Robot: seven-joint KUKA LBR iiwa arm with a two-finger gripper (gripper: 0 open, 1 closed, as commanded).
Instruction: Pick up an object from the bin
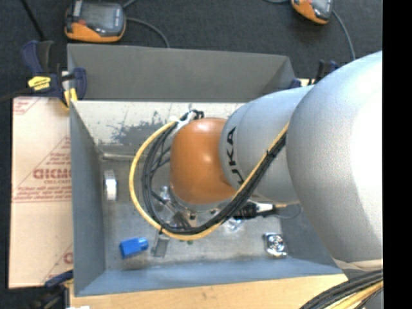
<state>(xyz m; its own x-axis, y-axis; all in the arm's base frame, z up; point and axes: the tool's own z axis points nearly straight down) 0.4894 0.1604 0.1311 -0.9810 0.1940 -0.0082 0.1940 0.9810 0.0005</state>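
Below, scuffed grey metal bin on pale wooden board. Boxy blue block, white roll, shiny knobbly metal piece. Gripper beneath orange cover; spread impossible to tell.

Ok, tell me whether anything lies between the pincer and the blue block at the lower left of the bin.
Nothing visible does. The blue block lies just left of the pincer, with only bare bin floor between them. The white roll sits farther back along the left wall, off that line.
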